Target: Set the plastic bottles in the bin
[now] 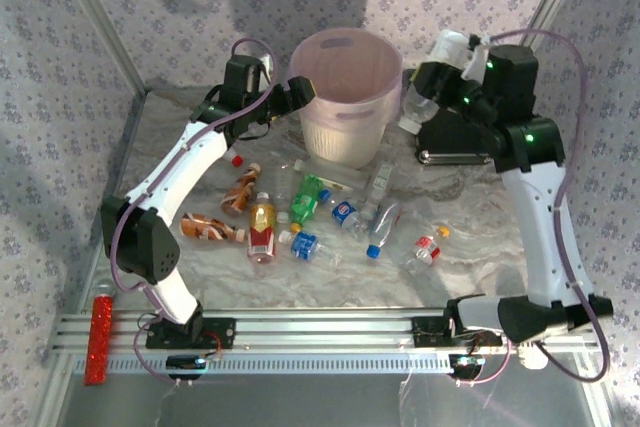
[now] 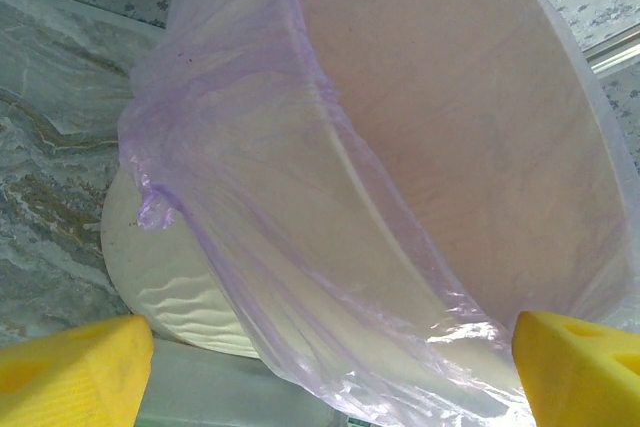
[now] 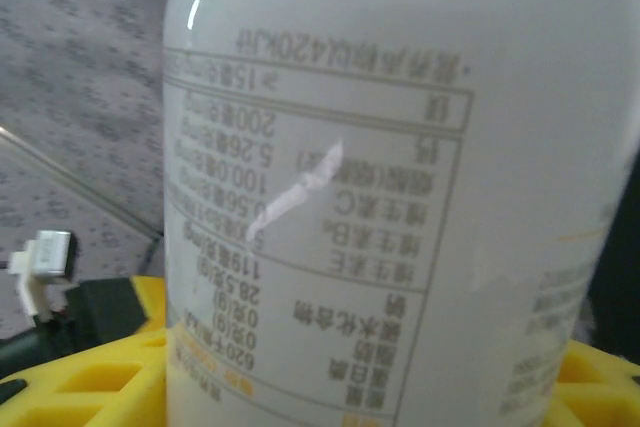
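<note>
Right of bin (image 1: 340, 137) | right arm raised | fingers (image 3: 100, 367) clamp white bottle (image 3: 400, 197)

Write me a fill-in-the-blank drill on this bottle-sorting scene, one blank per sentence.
1. The right claw grips a ____ bottle.
2. The bin is lined with a thin ____ bag.
3. The left claw stands ____ at the bin's rim.
4. The flat bar is coloured ____.
Missing words: white; purple; open; red.
</note>
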Available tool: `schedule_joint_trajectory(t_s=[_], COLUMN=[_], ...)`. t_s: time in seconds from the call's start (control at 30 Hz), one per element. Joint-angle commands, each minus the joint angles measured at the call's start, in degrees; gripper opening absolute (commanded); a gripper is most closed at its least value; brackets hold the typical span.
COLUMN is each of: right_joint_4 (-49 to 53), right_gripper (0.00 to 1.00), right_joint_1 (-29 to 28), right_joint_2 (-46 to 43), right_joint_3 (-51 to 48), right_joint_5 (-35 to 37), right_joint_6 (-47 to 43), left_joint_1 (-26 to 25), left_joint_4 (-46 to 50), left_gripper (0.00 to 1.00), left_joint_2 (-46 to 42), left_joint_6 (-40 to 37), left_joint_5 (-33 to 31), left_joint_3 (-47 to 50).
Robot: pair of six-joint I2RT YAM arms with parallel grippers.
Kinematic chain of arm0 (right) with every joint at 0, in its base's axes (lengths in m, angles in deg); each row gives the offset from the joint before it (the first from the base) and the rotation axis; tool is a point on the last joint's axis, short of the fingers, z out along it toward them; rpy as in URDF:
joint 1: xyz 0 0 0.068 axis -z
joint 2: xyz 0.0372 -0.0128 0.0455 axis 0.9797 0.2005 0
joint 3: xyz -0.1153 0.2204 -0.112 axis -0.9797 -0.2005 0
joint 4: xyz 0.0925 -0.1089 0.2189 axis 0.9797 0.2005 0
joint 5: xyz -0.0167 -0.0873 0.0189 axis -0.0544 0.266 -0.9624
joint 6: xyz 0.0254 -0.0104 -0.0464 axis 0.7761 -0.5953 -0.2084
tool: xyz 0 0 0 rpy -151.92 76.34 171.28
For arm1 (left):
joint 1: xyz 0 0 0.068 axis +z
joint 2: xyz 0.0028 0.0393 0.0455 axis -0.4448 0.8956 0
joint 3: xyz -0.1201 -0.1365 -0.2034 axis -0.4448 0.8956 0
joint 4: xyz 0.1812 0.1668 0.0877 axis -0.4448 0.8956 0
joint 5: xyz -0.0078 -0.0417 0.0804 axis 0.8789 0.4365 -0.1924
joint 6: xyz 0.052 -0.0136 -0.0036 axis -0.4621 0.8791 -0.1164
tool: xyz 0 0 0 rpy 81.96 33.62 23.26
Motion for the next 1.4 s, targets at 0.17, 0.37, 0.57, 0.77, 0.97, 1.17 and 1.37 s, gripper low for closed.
schedule_joint_trajectory(t_s=[0.17, 0.37, 0.57, 0.77, 0.97, 1.17, 1.37], right_joint_4=[-6.8, -10.7, -4.8, 2.2, 5.2, 7.2, 8.2], right_gripper=[0.56, 0.56, 0.56, 0.56, 0.59, 0.73, 0.79], right_joint_1=[-6.8, -8.1, -9.4, -10.6, -11.4, -12.1, -12.2], right_joint_2=[13.5, 24.5, 34.7, 41.8, 44.9, 46.1, 46.4], right_joint_3=[11.6, 18.4, 28.8, 33.1, 33.3, 33.2, 35.0], right_joint_5=[1.5, 3.2, 4.7, 6.2, 6.0, 5.8, 6.2], right_joint_6=[-2.2, -2.4, -4.5, -6.5, -7.8, -8.7, -9.3], left_joint_1=[-0.3, -0.4, -0.4, -0.4, -0.3, -0.3, -0.3], left_joint_4=[-0.2, -0.4, -0.6, -0.9, -0.7, -0.9, -0.5], left_gripper=[0.92, 0.92, 0.91, 0.91, 0.91, 0.91, 0.91], left_joint_2=[0.2, 0.5, 0.6, 0.8, 0.9, 0.9, 0.7], left_joint_6=[0.0, 0.0, -0.5, -0.7, -1.0, -0.8, -1.0], left_joint_5=[0.1, 0.0, -0.1, 0.0, 0.0, 0.0, -0.2], left_joint_3=[0.2, 1.2, 2.2, 2.4, 2.4, 2.3, 2.1])
